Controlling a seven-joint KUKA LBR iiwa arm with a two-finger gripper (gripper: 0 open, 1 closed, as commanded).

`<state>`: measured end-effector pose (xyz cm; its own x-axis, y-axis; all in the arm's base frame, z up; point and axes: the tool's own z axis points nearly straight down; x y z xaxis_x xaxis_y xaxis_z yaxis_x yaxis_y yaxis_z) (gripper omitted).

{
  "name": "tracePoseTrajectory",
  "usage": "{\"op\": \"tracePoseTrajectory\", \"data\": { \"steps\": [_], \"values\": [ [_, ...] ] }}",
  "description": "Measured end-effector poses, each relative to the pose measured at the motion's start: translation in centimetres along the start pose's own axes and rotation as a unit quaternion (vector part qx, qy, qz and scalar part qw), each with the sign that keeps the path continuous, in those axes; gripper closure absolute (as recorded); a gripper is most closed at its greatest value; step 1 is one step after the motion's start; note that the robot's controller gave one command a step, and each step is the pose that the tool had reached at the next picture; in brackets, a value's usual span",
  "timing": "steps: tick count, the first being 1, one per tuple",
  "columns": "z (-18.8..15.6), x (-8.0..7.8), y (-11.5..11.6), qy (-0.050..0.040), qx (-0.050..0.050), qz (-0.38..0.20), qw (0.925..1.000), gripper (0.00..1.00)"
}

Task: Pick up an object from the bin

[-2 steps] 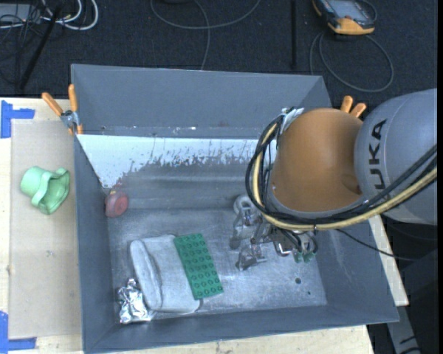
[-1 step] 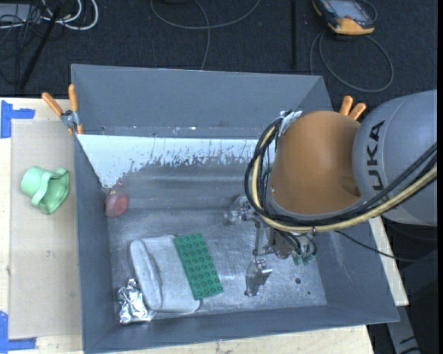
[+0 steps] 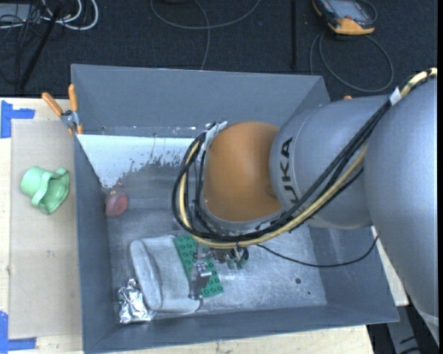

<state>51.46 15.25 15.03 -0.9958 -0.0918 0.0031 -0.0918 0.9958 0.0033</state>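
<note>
My gripper [image 3: 202,272] reaches down from under the arm's orange cover into the front middle of the bin. It is right over a flat green studded plate [image 3: 185,251], which lies slanted and runs on below the gripper to the bin's front. The plate rests on the right edge of a pale grey wrapped pad [image 3: 153,273]. The cover hides most of the gripper. I cannot tell whether it is touching the plate.
A crumpled foil ball [image 3: 133,305] lies in the front left corner. A small reddish ball [image 3: 116,204] sits by the left wall further back. The arm and its cables hang over the bin's middle and right.
</note>
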Motion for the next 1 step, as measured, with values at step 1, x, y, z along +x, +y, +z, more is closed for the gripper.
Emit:
{"op": "tracePoseTrajectory", "data": {
  "steps": [1],
  "values": [
    [7.88,-1.5,-4.56,-0.0003,0.0,-0.029,0.9996,0.0]
  ]
}}
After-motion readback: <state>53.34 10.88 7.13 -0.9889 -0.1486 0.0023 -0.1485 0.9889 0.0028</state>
